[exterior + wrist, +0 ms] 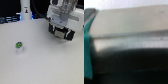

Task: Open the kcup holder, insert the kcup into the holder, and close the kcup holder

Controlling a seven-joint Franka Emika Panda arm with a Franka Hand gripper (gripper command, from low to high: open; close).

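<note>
Small white tapered kcup, round green top [19, 46]: upright on pale tabletop [45, 67], near left, waiting while drawer comes first. Far right: white-and-black gripper [62, 34] low over dark boxy kcup holder [131, 62], likely after handle. Finger state: cannot tell.

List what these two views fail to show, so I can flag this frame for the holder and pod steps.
- kcup holder: not identifiable in the exterior view; the wrist view is a blurred close-up of a grey and dark surface that cannot be named.
- pincer: open or shut unclear; the exterior view is blurred and small.
- kcup: only a tiny green-topped blob on the table; no detail.
- Dark items along the exterior view's far edge: cropped, unidentifiable.
</note>
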